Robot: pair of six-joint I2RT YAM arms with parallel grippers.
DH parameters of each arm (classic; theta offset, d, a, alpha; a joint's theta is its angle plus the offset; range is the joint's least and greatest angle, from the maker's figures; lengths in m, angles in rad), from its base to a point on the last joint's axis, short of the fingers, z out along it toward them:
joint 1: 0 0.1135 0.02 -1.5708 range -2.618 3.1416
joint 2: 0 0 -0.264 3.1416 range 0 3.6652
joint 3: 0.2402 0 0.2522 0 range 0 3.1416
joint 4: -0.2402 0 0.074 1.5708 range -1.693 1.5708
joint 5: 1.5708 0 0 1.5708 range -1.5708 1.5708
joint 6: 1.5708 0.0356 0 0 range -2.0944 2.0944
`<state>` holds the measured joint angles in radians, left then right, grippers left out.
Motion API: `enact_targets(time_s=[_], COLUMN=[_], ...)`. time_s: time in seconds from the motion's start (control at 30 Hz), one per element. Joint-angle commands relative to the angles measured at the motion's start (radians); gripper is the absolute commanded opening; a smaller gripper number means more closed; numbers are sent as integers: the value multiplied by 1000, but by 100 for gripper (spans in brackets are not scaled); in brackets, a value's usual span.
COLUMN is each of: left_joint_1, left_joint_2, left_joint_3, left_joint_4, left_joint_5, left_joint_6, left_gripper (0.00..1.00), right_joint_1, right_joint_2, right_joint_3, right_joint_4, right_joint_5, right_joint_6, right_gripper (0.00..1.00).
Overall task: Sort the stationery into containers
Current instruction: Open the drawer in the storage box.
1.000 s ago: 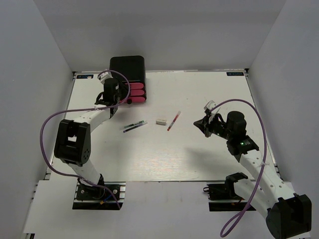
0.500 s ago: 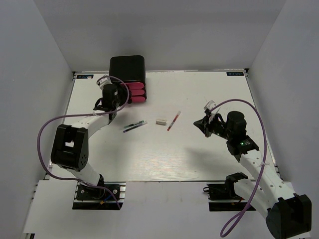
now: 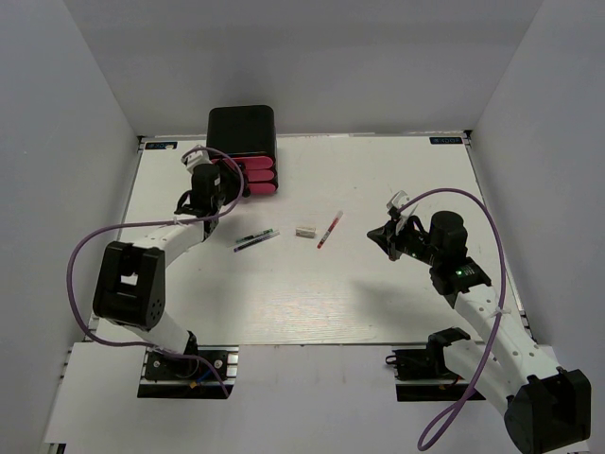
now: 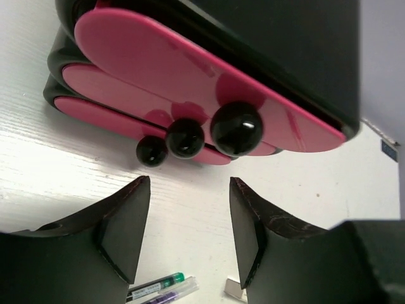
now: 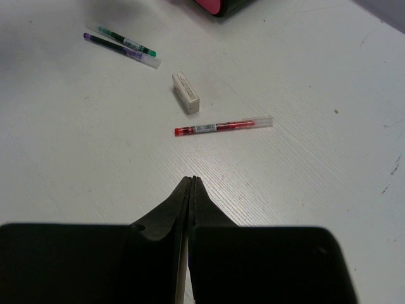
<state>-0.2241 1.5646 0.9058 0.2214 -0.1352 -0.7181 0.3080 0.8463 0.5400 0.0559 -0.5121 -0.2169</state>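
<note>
My left gripper (image 4: 188,187), released, hangs before the drawer knobs (image 4: 185,137) (three crowded together) of the cabinet (image 4: 285,50); I could pinch the wrong one.

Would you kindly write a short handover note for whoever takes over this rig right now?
Left gripper: jaws open, empty, facing the knobs on the cabinet.
Right gripper: jaws shut, empty, above the table near the red pen.
Green pen, purple pen and eraser lie loose on the table too.
Done: nothing sorted; drawers look shut.
To do: open a drawer, put all four items away.
</note>
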Motion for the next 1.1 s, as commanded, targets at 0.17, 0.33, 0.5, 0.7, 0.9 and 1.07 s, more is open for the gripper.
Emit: enact_targets(time_s=[0.17,0.33,0.5,0.7,0.9,1.07], left_joint_1=[6,-3,-3,-3,-3,-3], left_joint_2=[60,89,110,140,160,181], left_joint_3=[18,27,27,27,18,18], left_joint_4=[58,98,133,173,214,246], left_joint_5=[2,2,2,2,-7,-7], left_joint_6=[43,43,43,43,34,14], left_gripper=[60,59,59,58,58,58], right_joint_1=[-4,-3,-4,0,-3,-3], right_joint_2=[8,16,27,33,40,50], right_joint_3=[0,2,2,3,6,5], right_joint_4=[38,39,38,36,38,36], right_joint_5=[-11,-12,-8,-8,-3,-3], right_joint_6=[-7,-7,-12,-16,-22,-29], right_gripper=[0,0,0,0,0,0])
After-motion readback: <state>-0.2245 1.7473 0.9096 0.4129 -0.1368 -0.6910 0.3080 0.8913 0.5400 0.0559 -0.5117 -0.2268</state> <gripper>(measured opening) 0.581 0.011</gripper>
